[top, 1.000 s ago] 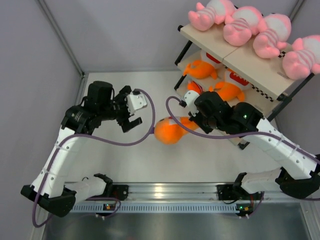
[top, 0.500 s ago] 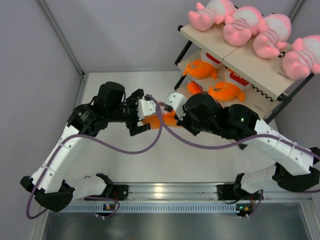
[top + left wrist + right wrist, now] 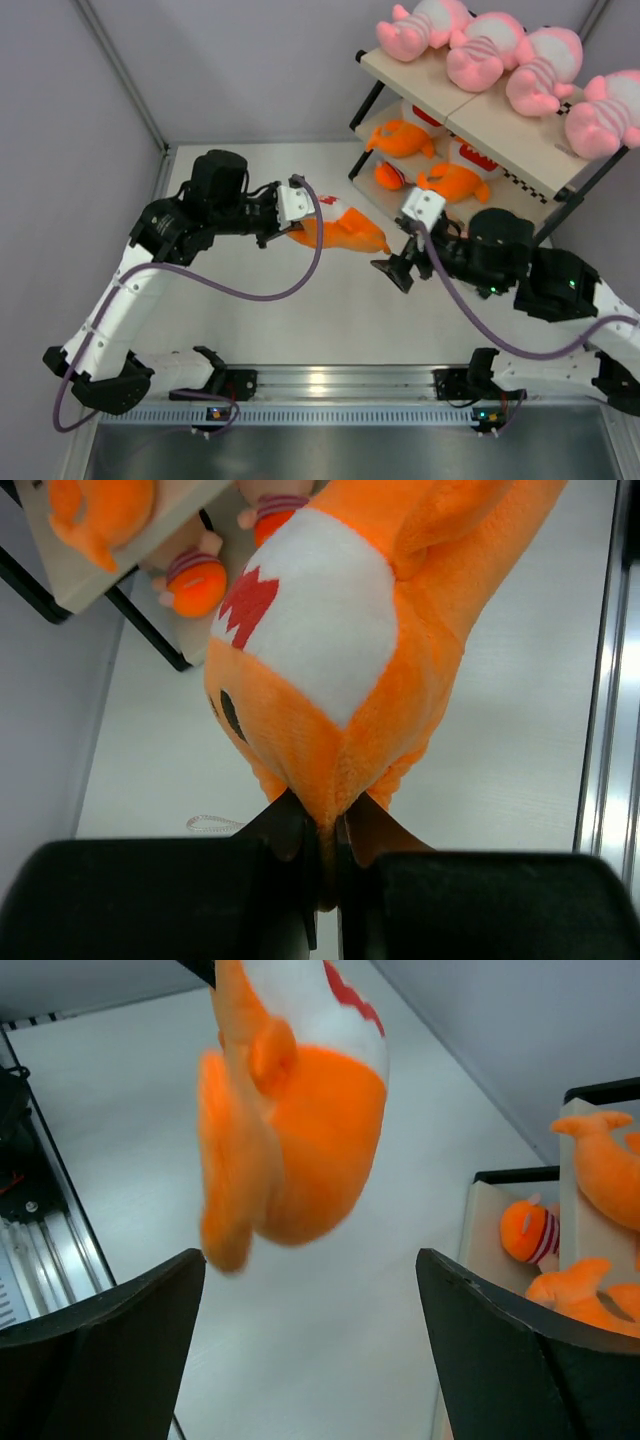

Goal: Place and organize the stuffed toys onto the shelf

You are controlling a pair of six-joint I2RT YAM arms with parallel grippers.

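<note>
An orange plush toy (image 3: 340, 232) with a white toothy mouth hangs above the table, and my left gripper (image 3: 290, 228) is shut on it. In the left wrist view the fingers (image 3: 290, 825) pinch a fold of the toy (image 3: 330, 650) at its near end. My right gripper (image 3: 395, 270) is open just right of the toy and apart from it. In the right wrist view the toy (image 3: 300, 1150) hangs above the gripper (image 3: 310, 1260), outside its gap. The shelf (image 3: 425, 78) stands at the far right. Several pink striped toys (image 3: 480, 50) lie on its top board.
Two orange toys (image 3: 400, 138) (image 3: 455, 182) lie on the shelf's middle board, with a small orange figure (image 3: 388, 176) lower down. The black shelf frame (image 3: 365, 105) is close behind the held toy. A metal rail (image 3: 330, 385) runs along the near edge. Grey walls close the left and back.
My left gripper came in from the left and shut on the orange toy. The right gripper let go of the toy, opened and drew back to the right. The toy now hangs from the left gripper.
</note>
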